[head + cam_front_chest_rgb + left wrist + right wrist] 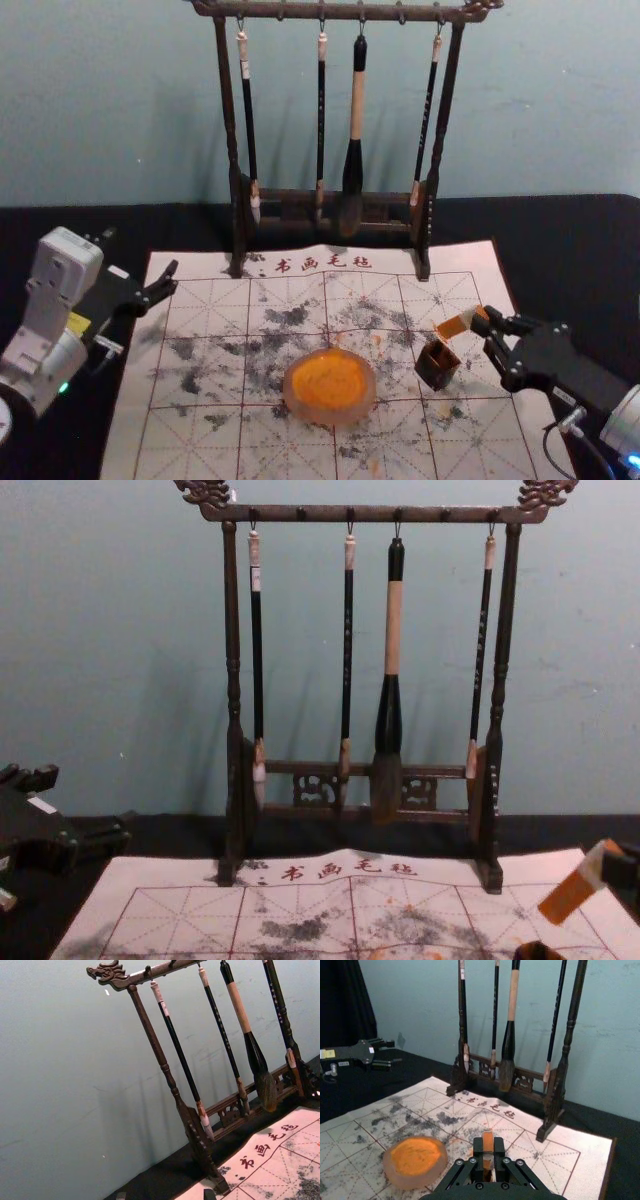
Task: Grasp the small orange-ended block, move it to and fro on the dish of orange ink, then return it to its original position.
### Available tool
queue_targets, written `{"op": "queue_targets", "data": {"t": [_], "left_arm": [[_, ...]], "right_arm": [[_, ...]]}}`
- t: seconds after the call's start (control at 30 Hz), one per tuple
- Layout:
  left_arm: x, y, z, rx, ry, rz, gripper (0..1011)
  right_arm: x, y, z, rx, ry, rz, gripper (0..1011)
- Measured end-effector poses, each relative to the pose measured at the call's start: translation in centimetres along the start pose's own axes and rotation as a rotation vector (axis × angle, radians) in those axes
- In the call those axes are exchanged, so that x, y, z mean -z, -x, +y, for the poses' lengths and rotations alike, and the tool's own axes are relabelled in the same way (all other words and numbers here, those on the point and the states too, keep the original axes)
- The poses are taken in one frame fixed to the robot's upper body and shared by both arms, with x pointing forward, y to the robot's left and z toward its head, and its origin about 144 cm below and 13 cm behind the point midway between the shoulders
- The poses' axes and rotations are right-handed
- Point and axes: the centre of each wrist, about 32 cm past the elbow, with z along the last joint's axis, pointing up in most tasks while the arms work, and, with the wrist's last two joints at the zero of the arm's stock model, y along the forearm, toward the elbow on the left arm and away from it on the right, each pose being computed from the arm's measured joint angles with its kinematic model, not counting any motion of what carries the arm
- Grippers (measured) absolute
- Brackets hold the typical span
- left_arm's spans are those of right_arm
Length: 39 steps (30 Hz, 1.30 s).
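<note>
Right hand [484, 324] grips an orange-and-white block [454, 325] near the gridded white mat's [490, 425] right edge, open left hand [160, 284] by its left

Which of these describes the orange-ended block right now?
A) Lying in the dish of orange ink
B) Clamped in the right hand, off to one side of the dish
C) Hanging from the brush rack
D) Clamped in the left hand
B: the right wrist view shows the orange-ended block between the fingers of the right hand, away from the dish.
</note>
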Motion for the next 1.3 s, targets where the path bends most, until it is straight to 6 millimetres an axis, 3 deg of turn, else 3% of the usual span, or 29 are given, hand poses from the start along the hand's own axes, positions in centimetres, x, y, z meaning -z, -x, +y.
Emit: {"op": "queue_targets", "data": {"t": [0.23, 0.63, 1.3], "left_arm": [[0.0, 0.0, 0.0, 0.000, 0.000, 0.000, 1001], [0.0, 0.0, 0.0, 0.000, 0.000, 0.000, 1001], [0.0, 0.0, 0.0, 0.000, 0.000, 0.000, 1001]], "right_arm": [[-0.6, -0.5, 0.8, -0.037, -0.007, -0.010, 96], [-1.8, -1.3, 4.0, -0.176, 0.024, -0.040, 96], [-5.3, -2.8, 7.4, -0.397, 0.205, -0.124, 96]]}}
